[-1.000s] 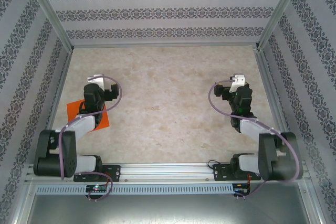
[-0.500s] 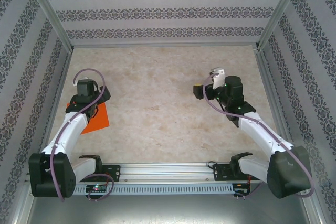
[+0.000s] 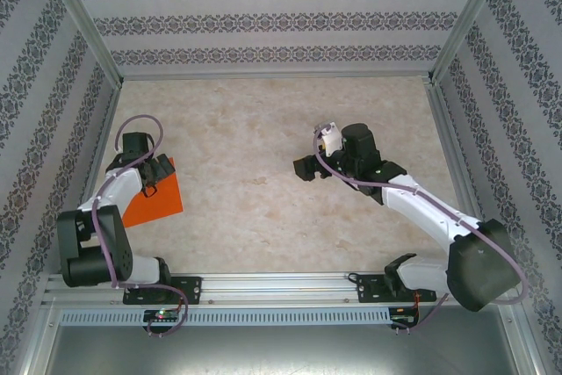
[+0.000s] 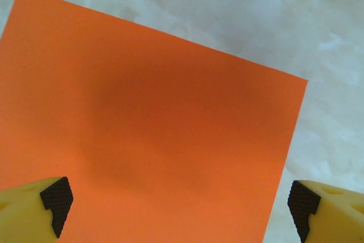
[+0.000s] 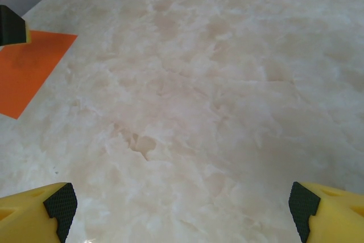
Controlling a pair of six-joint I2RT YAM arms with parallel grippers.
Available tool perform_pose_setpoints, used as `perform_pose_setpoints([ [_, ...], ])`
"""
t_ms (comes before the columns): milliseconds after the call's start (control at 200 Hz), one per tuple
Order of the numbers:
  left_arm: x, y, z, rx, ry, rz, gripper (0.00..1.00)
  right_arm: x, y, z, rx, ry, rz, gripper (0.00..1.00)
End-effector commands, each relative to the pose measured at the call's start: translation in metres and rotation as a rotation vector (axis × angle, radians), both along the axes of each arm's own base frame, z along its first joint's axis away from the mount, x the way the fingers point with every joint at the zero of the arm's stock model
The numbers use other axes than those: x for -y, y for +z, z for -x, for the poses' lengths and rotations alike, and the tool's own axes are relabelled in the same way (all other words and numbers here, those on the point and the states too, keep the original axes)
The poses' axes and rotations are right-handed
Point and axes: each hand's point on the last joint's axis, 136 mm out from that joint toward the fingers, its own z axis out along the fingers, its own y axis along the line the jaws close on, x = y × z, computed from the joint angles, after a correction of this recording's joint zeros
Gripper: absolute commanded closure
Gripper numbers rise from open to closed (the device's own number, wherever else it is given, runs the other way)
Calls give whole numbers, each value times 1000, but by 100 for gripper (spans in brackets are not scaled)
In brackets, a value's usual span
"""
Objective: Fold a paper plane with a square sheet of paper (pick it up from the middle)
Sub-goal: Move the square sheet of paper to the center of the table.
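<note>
A pale, marble-patterned table sits inside a booth of striped, patterned walls framed by metal posts. Seen from above, a flat orange sheet of paper lies near the table's 8 o'clock edge. The left claw hangs directly over it with fingers spread wide. One fingertip is above the paper and the other just past the paper's edge; neither touches it. The right claw, also spread wide, hovers over bare table near the middle. It points toward 9 o'clock, well apart from the paper.
</note>
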Motion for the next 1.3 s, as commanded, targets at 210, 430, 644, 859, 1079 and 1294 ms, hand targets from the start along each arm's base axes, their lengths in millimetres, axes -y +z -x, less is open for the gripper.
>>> perform_pose_setpoints([
  [210, 3, -33, -11, -94, 20, 147, 0, -4, 8, -8, 2, 4, 2, 2],
  [430, 13, -49, -12, -142, 3, 216, 0, -2, 5, -14, -16, -15, 3, 2],
  [644, 31, -61, -13, -195, -46, 248, 0, 7, 1, -18, -26, -41, 8, 2],
  [859, 47, -64, -12, -248, -109, 227, 0, 17, 3, -20, -33, -63, -19, 3],
  [1079, 70, -68, -12, -314, -203, 189, 0, 29, -4, -22, -55, -102, -32, 2],
  [1294, 86, -76, -4, -440, -264, 112, 0, 43, -10, -20, -64, -140, -52, 2],
])
